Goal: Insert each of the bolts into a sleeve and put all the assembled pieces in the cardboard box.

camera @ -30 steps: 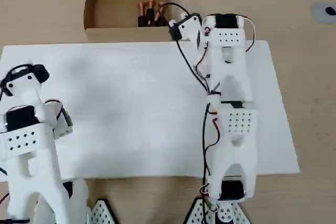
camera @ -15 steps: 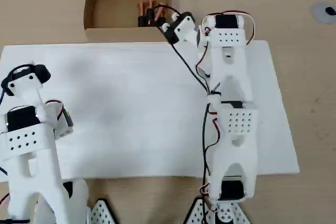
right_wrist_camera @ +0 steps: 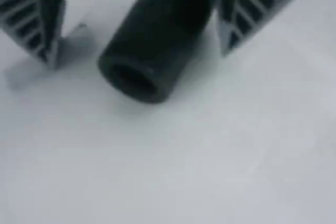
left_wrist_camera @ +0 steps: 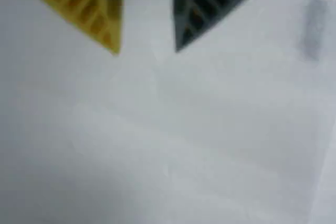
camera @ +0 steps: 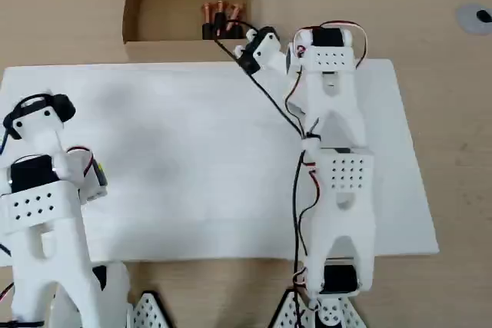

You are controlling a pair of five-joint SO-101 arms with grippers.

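The right hand [right_wrist_camera: 139,56] stands wide open astride the black sleeve [right_wrist_camera: 157,30], which lies ungripped, its long axis along the hand's reach.

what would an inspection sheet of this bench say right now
surface: wooden table with a white mat across it
job's things: cardboard box at the far edge holding assembled pieces; one black sleeve lying on the mat
clutter: grey disc at the table's far right
grippers: left gripper open over bare mat; right gripper open, fingers either side of the sleeve
cables: black cable and red wires along the right arm
surroundings: nothing seen
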